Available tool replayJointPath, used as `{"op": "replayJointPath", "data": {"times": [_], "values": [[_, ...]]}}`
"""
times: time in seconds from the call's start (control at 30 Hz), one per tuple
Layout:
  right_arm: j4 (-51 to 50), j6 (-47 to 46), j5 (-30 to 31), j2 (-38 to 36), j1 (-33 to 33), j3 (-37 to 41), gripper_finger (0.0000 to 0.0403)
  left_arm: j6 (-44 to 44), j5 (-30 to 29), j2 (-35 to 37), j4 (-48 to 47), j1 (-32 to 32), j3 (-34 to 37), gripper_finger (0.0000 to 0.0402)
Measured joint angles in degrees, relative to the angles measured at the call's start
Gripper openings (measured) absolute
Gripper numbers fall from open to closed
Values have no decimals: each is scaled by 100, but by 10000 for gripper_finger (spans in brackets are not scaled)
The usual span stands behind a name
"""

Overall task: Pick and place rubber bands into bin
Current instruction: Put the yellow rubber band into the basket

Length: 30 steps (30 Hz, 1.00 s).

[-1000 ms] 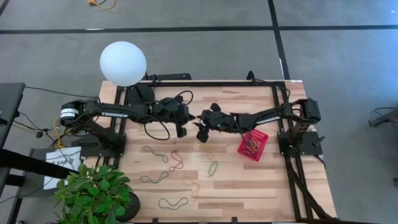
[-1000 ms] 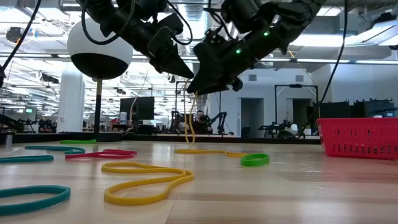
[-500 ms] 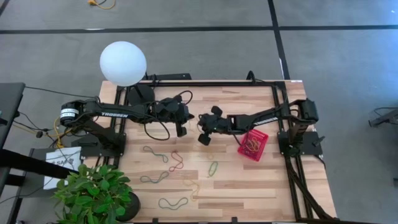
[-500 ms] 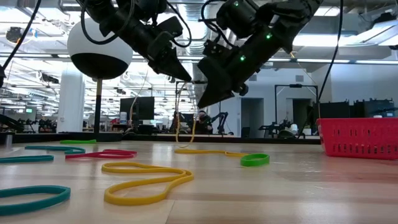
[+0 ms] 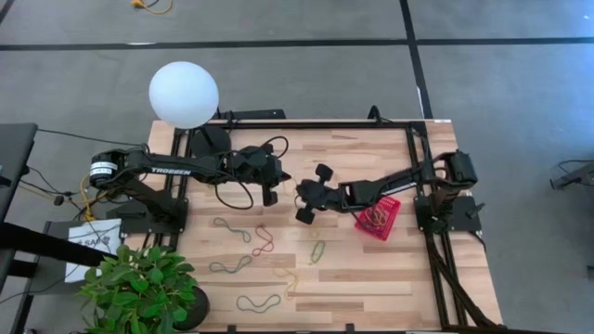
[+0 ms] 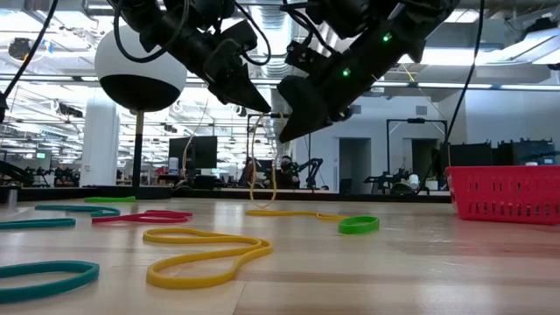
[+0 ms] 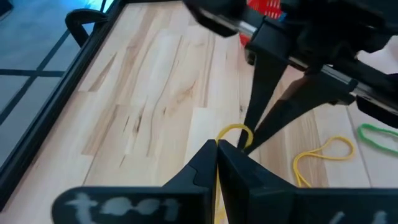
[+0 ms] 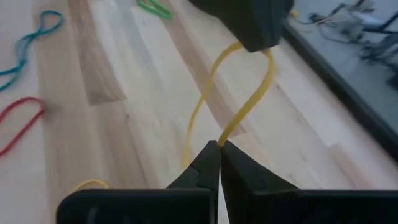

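We find both grippers raised above the middle of the surface [image 5: 371, 269], tips close together. The left gripper [image 6: 262, 107] has its jaws pressed together on a yellow rubber band [image 8: 239, 93], which hangs down towards the wood. The right gripper [image 6: 282, 136] has its jaws closed, pinching the same yellow loop lower down. The other rubber bands [image 5: 243, 249], red, green, yellow and bluish, lie scattered on the surface nearer its front edge. The bin [image 5: 377, 215], red and already holding several bands, stands beneath the right arm.
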State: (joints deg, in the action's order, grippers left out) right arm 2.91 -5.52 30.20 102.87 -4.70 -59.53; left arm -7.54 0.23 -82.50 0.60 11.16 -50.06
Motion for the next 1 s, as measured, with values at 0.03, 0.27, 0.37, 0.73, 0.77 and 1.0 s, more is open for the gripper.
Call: {"op": "replayJointPath", "data": {"times": [0.03,0.27,0.37,0.73,0.77,1.0], "values": [[-30,2,130,0,-26,0,1,1,0,0,1,0,0,2],[-533,-57,1129,-235,-240,-9,1,1,2,0,-5,0,0,33],[-1144,-449,1517,-568,-358,-11,0,57,-1,0,-6,0,0,50],[-4721,-3658,1935,-2200,-1213,-9,0,274,-356,0,-358,2,-2,67],[-5047,-4025,1812,-2272,-1336,-9,0,274,-356,0,-399,2,-4,67],[-7554,-7330,958,-2261,-2362,-7,0,265,-358,0,-544,2,-2,67]]}}
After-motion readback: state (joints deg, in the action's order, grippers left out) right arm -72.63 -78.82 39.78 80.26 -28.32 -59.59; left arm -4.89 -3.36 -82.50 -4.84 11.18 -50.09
